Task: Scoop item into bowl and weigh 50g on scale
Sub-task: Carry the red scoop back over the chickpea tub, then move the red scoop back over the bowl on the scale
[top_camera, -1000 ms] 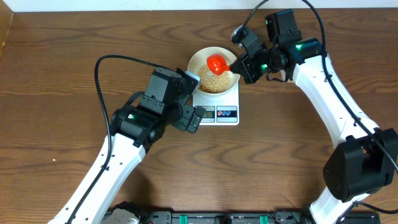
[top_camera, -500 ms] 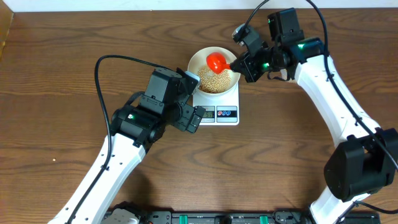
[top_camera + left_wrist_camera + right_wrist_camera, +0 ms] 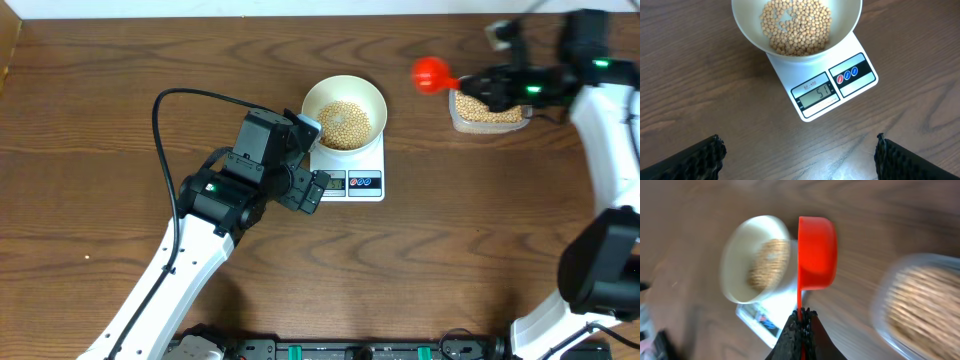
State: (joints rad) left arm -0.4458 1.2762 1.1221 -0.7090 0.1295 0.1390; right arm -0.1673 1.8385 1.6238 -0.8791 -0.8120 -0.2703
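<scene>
Bowl (image 3: pixel 312 98) sits on scale (image 3: pixel 832 86), beans (image 3: pixel 796 25) inside; display reads 51. Left gripper (image 3: pixel 799 150) spread wide, empty, near scale front. Right gripper (image 3: pixel 801 322) pinched tight on red scoop (image 3: pixel 816 252) handle, scoop just beside tub (image 3: pixel 488 110) of beans.

My white bowl (image 3: pixel 323 94) sits upright on the white scale (image 3: pixel 375 165), holding a heap of tan beans (image 3: pixel 345 124); its grey display reads 51.

Rig: left arm (image 3: pixel 185 255) & right arm (image 3: pixel 605 130), white links w/ black joints, black cables (image 3: pixel 157 125), green LEDs (image 3: pixel 210 186).
</scene>
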